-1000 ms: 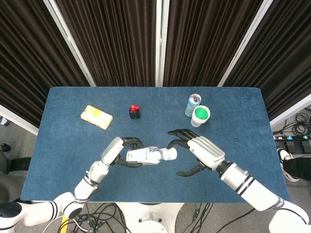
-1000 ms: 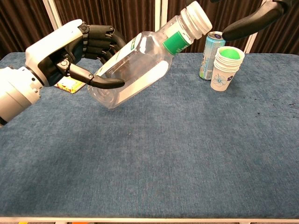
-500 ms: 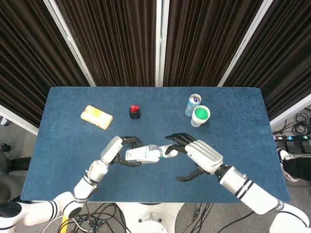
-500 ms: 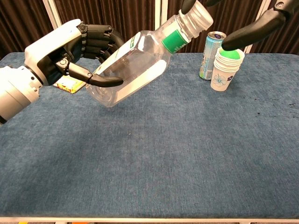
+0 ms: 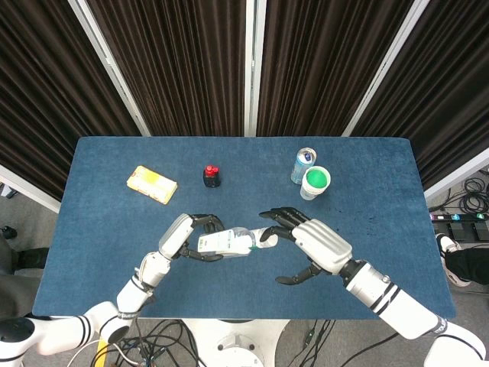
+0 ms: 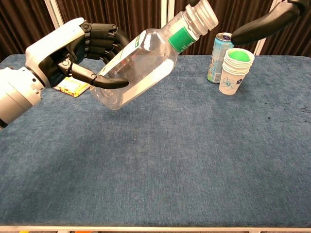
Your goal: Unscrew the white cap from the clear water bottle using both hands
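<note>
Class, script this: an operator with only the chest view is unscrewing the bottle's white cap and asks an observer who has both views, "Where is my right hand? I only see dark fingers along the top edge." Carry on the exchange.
Observer: The head view shows the right hand beside the bottle's neck, its fingers reaching over the white cap.
Operator: Is the thumb on the cap too?
Observer: No, the thumb hangs apart from it, toward the table's near edge.
Operator: Is anything hidden behind the bottle?
Observer: Yes. A small dark item with a red top stands beyond the left hand, which grips the clear water bottle.
</note>
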Controlling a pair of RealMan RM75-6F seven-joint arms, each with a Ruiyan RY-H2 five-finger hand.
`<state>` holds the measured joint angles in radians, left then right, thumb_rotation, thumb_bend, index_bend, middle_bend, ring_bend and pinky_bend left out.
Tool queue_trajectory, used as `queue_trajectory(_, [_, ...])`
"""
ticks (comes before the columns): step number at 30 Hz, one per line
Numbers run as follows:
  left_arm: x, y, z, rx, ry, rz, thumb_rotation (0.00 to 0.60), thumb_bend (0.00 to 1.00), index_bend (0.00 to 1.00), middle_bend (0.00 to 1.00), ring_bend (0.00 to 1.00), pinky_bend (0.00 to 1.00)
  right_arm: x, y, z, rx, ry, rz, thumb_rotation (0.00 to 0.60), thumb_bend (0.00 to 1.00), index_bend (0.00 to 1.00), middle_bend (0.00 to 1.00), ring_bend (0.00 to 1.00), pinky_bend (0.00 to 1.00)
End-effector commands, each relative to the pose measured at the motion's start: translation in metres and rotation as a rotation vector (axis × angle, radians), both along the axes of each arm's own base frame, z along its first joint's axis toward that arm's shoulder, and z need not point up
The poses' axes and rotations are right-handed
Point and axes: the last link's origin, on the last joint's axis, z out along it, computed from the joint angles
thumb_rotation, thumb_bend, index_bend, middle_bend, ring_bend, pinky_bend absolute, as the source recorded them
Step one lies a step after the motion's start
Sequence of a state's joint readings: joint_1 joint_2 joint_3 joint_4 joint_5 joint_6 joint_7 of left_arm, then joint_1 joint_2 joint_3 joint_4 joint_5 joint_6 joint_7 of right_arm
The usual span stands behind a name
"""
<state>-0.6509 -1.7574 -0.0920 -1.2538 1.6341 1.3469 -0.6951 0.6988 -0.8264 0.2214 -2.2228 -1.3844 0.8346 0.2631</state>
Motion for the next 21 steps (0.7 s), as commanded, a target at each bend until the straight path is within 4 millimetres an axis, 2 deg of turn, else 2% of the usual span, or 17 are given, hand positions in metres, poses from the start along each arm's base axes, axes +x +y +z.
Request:
queue_trajectory(1, [0.0, 0.0, 0.0, 0.0, 0.0, -0.001, 0.6, 0.4, 0.56, 0.59, 0.54, 0.58, 0.0, -0.001, 0.0, -0.005, -0.009, 0.0, 0.552, 0.05, 0.31, 0.07, 0.0, 0.0])
queue_trajectory(7, [0.001, -0.001, 0.0, 0.0, -0.01, -0.005, 0.6, 0.4, 0.56, 0.59, 0.54, 0.58, 0.002, -0.005, 0.003, -0.04, -0.056, 0.004, 0.552, 0.1, 0.32, 0.07, 0.0, 0.0])
queue_trajectory(12, [0.0, -0.003, 0.002, -0.007, -0.037, 0.001, 0.6, 0.4, 0.56, 0.59, 0.54, 0.58, -0.003, -0.011, 0.006, -0.104, -0.053, -0.006, 0.6, 0.16, 0.32, 0.08, 0.0, 0.0])
queue_trajectory(21, [0.003, -0.002, 0.005, -0.013, -0.051, -0.002, 0.6, 0.4, 0.56, 0.59, 0.54, 0.58, -0.002, -0.015, -0.001, -0.125, -0.035, -0.008, 0.6, 0.17, 0.34, 0.1, 0.0, 0.0])
